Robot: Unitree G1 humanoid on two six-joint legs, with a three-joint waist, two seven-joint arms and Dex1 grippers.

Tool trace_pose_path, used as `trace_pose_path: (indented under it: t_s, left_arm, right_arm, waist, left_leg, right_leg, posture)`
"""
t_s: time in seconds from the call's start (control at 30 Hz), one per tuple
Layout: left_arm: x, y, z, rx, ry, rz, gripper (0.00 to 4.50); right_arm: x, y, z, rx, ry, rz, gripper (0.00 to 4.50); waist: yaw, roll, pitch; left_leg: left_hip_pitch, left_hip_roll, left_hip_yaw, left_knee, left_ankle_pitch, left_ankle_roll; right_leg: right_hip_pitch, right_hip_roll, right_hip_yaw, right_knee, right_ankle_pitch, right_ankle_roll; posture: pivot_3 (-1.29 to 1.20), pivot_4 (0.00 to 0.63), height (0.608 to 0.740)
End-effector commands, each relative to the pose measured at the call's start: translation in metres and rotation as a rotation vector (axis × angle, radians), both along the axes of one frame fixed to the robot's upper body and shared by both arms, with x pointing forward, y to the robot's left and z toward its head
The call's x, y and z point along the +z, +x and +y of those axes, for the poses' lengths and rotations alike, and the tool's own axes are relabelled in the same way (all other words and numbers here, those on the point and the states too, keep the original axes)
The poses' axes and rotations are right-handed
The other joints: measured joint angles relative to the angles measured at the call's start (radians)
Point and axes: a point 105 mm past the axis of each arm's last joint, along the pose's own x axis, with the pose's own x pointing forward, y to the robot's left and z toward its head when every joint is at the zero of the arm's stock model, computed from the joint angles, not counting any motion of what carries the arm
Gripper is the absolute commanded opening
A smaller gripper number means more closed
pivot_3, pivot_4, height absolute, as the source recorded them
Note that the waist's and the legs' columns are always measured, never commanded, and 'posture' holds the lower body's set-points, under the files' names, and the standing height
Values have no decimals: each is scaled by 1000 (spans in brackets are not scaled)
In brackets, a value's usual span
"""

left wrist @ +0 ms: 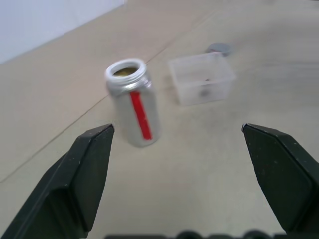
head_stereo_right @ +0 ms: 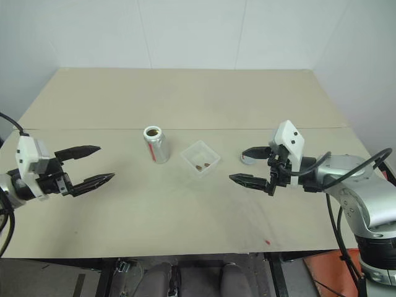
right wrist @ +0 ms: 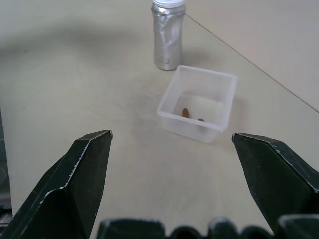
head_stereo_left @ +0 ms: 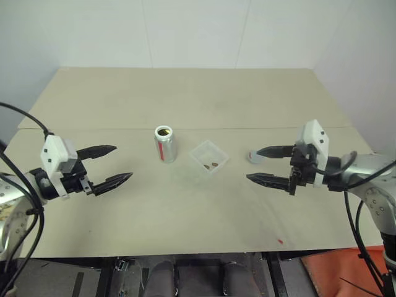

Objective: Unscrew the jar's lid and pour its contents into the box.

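Your left gripper spread wide, empty, well left of jar. Right gripper spread too, lid lying flat by its fingertips. Jar upright, uncapped, just beside box; brown pieces inside box.

lid: partly hidden behind the right gripper
contents: two brown pieces
jar interior: dark, fill unreadable
worktop front edge: visible near the head views' bottom

The left pincer and right pincer point toward each other, jaws spread, empty.
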Motion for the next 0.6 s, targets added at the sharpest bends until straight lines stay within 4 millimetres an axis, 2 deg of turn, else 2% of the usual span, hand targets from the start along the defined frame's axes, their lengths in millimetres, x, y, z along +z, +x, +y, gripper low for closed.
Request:
trace_pose_path:
  t_s: [0.03,0.33,0.6]
  left_arm:
    - [17,-7,-3,-89,19,-23,4442]
    - [33,-10,-13,-145,-19,-39,4442]
    - [29,-20,-28,-206,-37,7,4442]
  right_arm:
    - [13,-3,-1,-2,-2,-63,4500]
    - [16,-5,-2,6,-23,-79,4500]
    - [19,-6,-2,12,-51,-109,4500]
  waist:
    - [-3,0,0]
    - [-3,0,0]
    - [-3,0,0]
  left_leg:
    - [0,0,1,0,0,0]
    - [0,0,1,0,0,0]
    - [0,0,2,0,0,0]
  right_leg:
    - [0,0,0,0,0,0]
    - [0,0,1,0,0,0]
    - [0,0,1,1,0,0]
  posture:
    - [0,150,740]
    - [0,150,740]
    - [0,150,740]
